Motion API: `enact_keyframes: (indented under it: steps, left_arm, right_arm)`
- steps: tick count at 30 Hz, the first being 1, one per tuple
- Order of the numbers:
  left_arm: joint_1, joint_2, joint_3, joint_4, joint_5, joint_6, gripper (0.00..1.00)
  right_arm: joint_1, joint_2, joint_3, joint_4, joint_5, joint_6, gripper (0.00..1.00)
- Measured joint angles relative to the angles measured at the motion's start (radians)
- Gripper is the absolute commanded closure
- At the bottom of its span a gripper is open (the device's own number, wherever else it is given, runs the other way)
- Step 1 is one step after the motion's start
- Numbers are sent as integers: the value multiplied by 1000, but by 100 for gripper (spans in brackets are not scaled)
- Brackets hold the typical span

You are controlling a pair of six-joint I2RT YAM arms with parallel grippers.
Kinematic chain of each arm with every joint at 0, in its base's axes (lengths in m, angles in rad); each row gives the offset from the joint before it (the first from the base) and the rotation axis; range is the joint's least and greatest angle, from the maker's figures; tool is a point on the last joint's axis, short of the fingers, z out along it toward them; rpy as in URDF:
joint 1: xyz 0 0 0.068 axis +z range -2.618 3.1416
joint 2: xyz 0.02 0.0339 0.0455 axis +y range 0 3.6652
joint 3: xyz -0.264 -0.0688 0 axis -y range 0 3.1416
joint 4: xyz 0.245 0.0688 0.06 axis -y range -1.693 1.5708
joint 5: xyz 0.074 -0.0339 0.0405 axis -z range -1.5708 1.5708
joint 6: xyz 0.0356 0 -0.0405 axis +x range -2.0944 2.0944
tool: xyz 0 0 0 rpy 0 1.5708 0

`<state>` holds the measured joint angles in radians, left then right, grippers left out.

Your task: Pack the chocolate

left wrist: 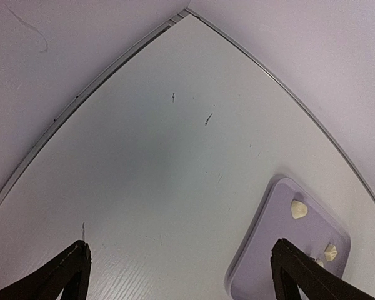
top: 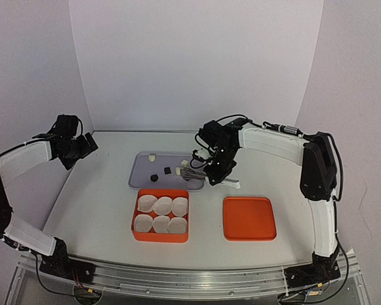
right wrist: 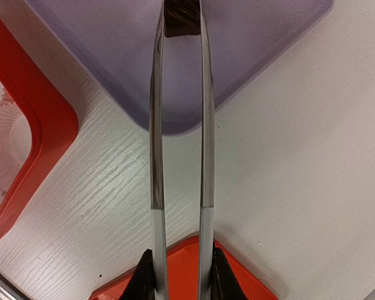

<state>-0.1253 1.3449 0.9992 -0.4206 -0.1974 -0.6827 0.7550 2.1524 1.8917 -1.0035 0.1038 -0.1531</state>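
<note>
My right gripper is shut on a pair of metal tongs. The tong tips pinch a dark chocolate chunk over the purple tray. On the tray lie two more dark chunks and cream-white chunks. My left gripper is open and empty, high at the far left. Its wrist view shows the tray's corner with two cream chunks.
An orange box with several white crinkled paper cups stands in front of the tray; its corner shows in the right wrist view. An orange lid lies to its right. White walls enclose the back and sides.
</note>
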Motion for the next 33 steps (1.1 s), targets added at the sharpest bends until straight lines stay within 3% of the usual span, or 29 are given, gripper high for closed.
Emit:
enact_keyframes:
  steps: [7, 12, 20, 24, 33]
  left_arm:
    - [0, 0, 0, 0, 1, 0, 0]
    - [0, -2, -3, 2, 5, -3, 0]
    - [0, -10, -23, 3, 14, -7, 0]
    - [0, -11, -24, 2, 13, -6, 0]
    - [0, -10, -24, 2, 13, -1, 0]
  right_arm:
    - [3, -19, 6, -4, 13, -48, 88]
    - [2, -120, -6, -6, -21, -94, 88]
    - [5, -343, -125, -22, -237, -200, 88]
    - [35, -361, -150, -55, -312, -244, 88]
    - [155, -355, -178, -175, -301, -303, 85]
